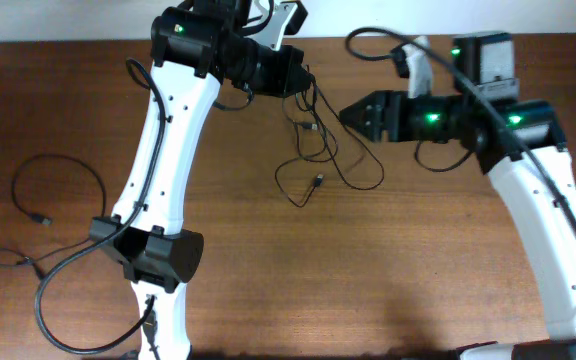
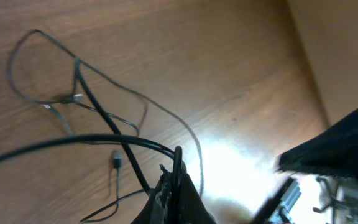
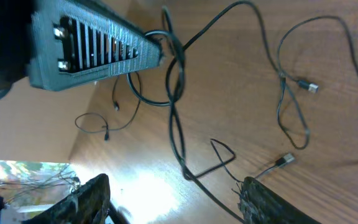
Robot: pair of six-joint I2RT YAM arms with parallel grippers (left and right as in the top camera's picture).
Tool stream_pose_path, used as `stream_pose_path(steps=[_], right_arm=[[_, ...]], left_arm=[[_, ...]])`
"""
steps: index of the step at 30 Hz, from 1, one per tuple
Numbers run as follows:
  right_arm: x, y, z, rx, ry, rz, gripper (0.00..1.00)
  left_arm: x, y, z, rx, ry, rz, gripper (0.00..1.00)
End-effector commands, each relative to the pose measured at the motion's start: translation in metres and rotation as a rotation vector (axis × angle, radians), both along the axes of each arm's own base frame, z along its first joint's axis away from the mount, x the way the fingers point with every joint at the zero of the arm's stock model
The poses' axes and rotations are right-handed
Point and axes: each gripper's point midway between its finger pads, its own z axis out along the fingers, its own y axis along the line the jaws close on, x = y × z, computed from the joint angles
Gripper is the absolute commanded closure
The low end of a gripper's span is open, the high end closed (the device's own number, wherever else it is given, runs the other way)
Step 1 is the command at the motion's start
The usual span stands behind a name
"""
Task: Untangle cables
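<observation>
The cables [image 1: 313, 150] are thin black cords that hang from my left gripper [image 1: 306, 82] and spread in loops on the wooden table, with a small plug [image 1: 319, 181] at one end. In the left wrist view my left gripper [image 2: 176, 171] is shut on a black cord, and the loops [image 2: 79, 93] lie below it. My right gripper [image 1: 346, 115] is just right of the hanging strands. In the right wrist view it [image 3: 173, 205] is wide open, with the strands [image 3: 176, 124] running down between its fingers and a silver plug [image 3: 286, 160] beside the right finger.
A separate thin cord loop [image 1: 63, 170] with a plug lies at the table's left side. A thick arm cable [image 1: 48, 280] curves by the left arm's base [image 1: 158, 255]. The table's far edge [image 1: 68, 42] meets a white wall. The right arm [image 1: 538, 200] crosses the right side.
</observation>
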Motion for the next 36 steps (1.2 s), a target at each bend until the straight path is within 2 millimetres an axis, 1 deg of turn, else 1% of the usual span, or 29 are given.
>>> stream_pose_path(steps=[1, 2, 3, 4, 6, 7, 9, 10, 12, 14, 15, 17, 18, 19, 20, 21, 22, 24, 25, 28, 30, 32, 33, 34, 35, 36], right_arm=[[0.010, 0.021, 0.000, -0.027, -0.036, -0.007, 0.36], [0.016, 0.027, -0.001, -0.040, -0.065, -0.009, 0.37], [0.020, 0.030, -0.003, -0.055, -0.081, -0.018, 0.40], [0.024, 0.030, -0.005, -0.065, -0.091, -0.027, 0.43], [0.033, 0.025, -0.007, -0.091, -0.105, -0.072, 0.45], [0.035, 0.025, -0.006, -0.089, -0.115, -0.074, 0.49], [0.038, 0.026, -0.001, -0.080, -0.139, -0.075, 0.56], [0.040, 0.027, 0.002, -0.074, -0.154, -0.077, 0.62], [0.044, 0.028, 0.006, -0.061, -0.171, -0.084, 0.65], [0.046, 0.028, 0.009, -0.055, -0.182, -0.089, 0.71], [0.051, 0.021, 0.008, -0.059, -0.169, -0.131, 0.79], [0.059, 0.004, 0.008, -0.043, -0.135, -0.199, 0.89], [0.063, -0.005, 0.008, -0.035, -0.119, -0.231, 0.94], [0.067, -0.015, 0.008, -0.027, -0.105, -0.261, 0.96], [0.072, -0.035, 0.005, -0.022, -0.076, -0.315, 0.96], [0.073, -0.042, 0.004, -0.025, -0.068, -0.330, 0.96], [0.075, -0.054, 0.001, -0.023, -0.041, -0.364, 0.96], [0.077, -0.074, -0.004, -0.019, 0.000, -0.421, 0.96], [0.079, -0.088, -0.006, -0.003, 0.035, -0.472, 0.96], [0.080, -0.113, -0.004, 0.037, 0.063, -0.511, 0.96], [0.080, -0.120, -0.003, 0.054, 0.066, -0.509, 0.96], [0.077, -0.123, 0.000, 0.076, 0.061, -0.476, 0.96], [0.075, -0.121, 0.002, 0.087, 0.052, -0.448, 0.96], [0.072, -0.114, 0.006, 0.104, 0.038, -0.395, 0.95], [0.067, -0.104, 0.010, 0.115, 0.016, -0.331, 0.80], [0.060, -0.088, 0.015, 0.129, -0.015, -0.242, 0.60]], left_arm=[[-0.012, -0.016, 0.010, -0.124, 0.056, -0.068, 1.00], [-0.019, -0.024, 0.018, -0.188, 0.076, -0.109, 1.00], [-0.023, -0.027, 0.023, -0.220, 0.086, -0.129, 1.00], [-0.027, -0.030, 0.027, -0.252, 0.096, -0.150, 1.00], [-0.035, -0.036, 0.036, -0.316, 0.117, -0.191, 1.00], [-0.037, -0.037, 0.039, -0.336, 0.123, -0.203, 1.00], [-0.038, -0.038, 0.042, -0.349, 0.121, -0.215, 1.00], [-0.039, -0.038, 0.041, -0.347, 0.118, -0.219, 1.00], [-0.040, -0.038, 0.041, -0.345, 0.126, -0.218, 1.00], [-0.040, -0.037, 0.040, -0.345, 0.127, -0.216, 1.00], [-0.039, -0.035, 0.040, -0.344, 0.129, -0.211, 1.00], [-0.036, -0.026, 0.039, -0.340, 0.131, -0.198, 1.00], [-0.036, -0.021, 0.037, -0.331, 0.125, -0.198, 1.00], [-0.035, -0.017, 0.035, -0.322, 0.125, -0.191, 1.00], [-0.030, 0.000, 0.024, -0.263, 0.144, -0.138, 1.00], [-0.027, 0.008, 0.019, -0.234, 0.150, -0.112, 1.00], [-0.025, 0.017, 0.013, -0.203, 0.153, -0.088, 1.00], [-0.025, 0.028, 0.011, -0.189, 0.140, -0.096, 1.00], [-0.025, 0.032, 0.010, -0.185, 0.140, -0.096, 1.00], [-0.022, 0.040, 0.005, -0.149, 0.140, -0.075, 1.00], [-0.022, 0.041, 0.003, -0.136, 0.137, -0.070, 1.00], [-0.021, 0.041, 0.003, -0.137, 0.135, -0.070, 1.00], [-0.022, 0.040, 0.004, -0.141, 0.135, -0.074, 1.00], [-0.023, 0.036, 0.004, -0.140, 0.132, -0.083, 1.00], [-0.025, 0.030, 0.004, -0.140, 0.129, -0.097, 1.00], [-0.027, 0.022, 0.005, -0.141, 0.120, -0.116, 1.00]])
